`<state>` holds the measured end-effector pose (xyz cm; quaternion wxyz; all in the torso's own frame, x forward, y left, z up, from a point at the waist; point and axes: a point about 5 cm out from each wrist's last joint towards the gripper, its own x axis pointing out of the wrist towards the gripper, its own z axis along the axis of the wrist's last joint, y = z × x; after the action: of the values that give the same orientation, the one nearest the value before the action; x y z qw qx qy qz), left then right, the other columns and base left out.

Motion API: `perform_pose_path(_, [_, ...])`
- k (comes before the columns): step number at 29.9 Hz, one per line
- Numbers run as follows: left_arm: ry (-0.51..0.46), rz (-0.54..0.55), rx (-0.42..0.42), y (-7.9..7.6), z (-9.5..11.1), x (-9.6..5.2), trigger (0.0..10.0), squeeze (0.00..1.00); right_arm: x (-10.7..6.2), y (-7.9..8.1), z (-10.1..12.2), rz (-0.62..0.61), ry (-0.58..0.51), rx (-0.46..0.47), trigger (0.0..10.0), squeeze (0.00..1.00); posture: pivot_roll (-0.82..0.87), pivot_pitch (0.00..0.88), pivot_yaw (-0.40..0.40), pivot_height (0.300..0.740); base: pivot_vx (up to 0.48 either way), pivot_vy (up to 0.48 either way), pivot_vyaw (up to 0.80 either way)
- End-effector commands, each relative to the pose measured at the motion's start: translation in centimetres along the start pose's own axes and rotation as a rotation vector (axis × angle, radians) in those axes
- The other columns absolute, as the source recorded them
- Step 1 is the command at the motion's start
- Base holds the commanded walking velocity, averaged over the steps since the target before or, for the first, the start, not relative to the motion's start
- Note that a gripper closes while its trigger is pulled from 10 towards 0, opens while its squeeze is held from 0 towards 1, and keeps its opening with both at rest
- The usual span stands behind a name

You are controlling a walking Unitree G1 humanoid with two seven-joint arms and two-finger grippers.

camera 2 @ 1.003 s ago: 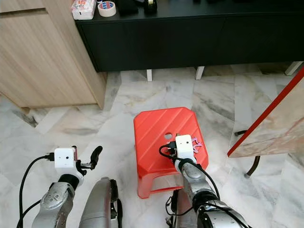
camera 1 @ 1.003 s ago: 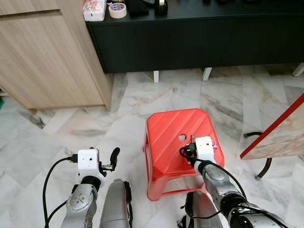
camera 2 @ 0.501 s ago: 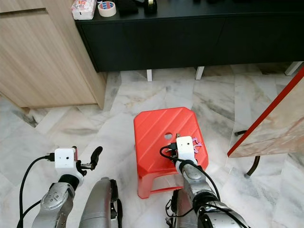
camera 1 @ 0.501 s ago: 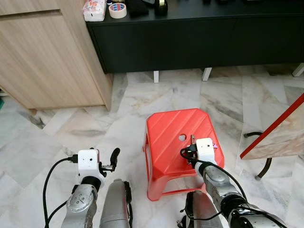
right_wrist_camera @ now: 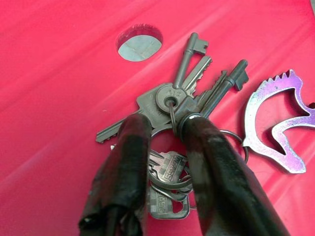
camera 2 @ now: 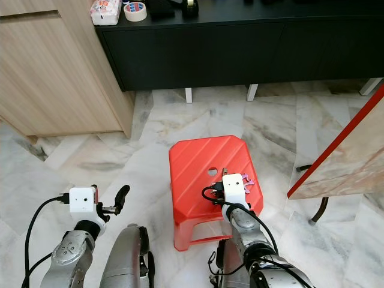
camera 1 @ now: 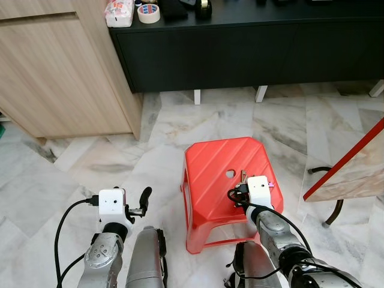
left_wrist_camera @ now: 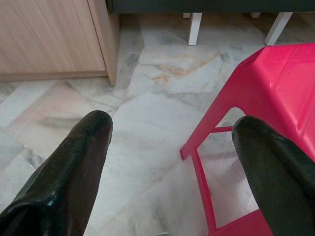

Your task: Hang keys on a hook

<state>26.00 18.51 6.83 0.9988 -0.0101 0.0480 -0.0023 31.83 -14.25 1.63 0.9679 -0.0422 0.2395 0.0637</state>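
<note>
A bunch of dull grey metal keys (right_wrist_camera: 184, 105) fans out flat on the glossy seat of a red plastic stool (camera 1: 213, 171), just beside its round centre hole (right_wrist_camera: 139, 43). A flat purple metallic charm (right_wrist_camera: 278, 130) with a toothed edge lies at the right of the bunch. The right gripper (right_wrist_camera: 165, 132) rests its two black fingers nearly together on the keys, not yet pinching the key ring. The left gripper (left_wrist_camera: 172, 142) hangs spread wide and empty over the veined marble floor (camera 1: 180, 126), left of the stool. Beyond stand a pale wooden cupboard (camera 1: 54, 66) and a black sideboard (camera 1: 252, 48).
</note>
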Motion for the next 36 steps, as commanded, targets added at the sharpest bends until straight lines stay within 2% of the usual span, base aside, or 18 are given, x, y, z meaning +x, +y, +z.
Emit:
perform_pose_path(1, [0.032, 0.008, -0.008, 0.1, -0.8, -0.4, 10.0, 0.0, -0.3, 0.1, -1.2, 0.005, 0.047, 0.007, 0.0, 0.0, 0.12, 0.257, 0.015, 0.602, 0.0, 0.0, 0.0])
perform_pose_path(19, [0.037, 0.015, -0.005, 0.3, -1.1, -0.6, 10.0, 0.0, -0.3, 0.2, -1.1, 0.005, 0.037, 0.002, 0.0, 0.0, 0.12, 0.252, 0.014, 0.602, 0.0, 0.0, 0.0])
perform_pose_path(25, [0.043, 0.02, -0.003, 0.4, -1.3, -0.4, 10.0, 0.0, -0.2, -0.2, 0.2, -0.025, -0.063, 0.051, 0.0, 0.0, 0.12, 0.238, 0.011, 0.602, 0.0, 0.0, 0.0])
perform_pose_path(36, [0.061, 0.026, 0.002, 0.5, -2.0, 0.9, 10.0, 0.0, -0.4, -1.3, 2.9, -0.075, -0.267, 0.112, 0.0, 0.0, 0.09, 0.168, 0.007, 0.602, 0.0, 0.0, 0.0])
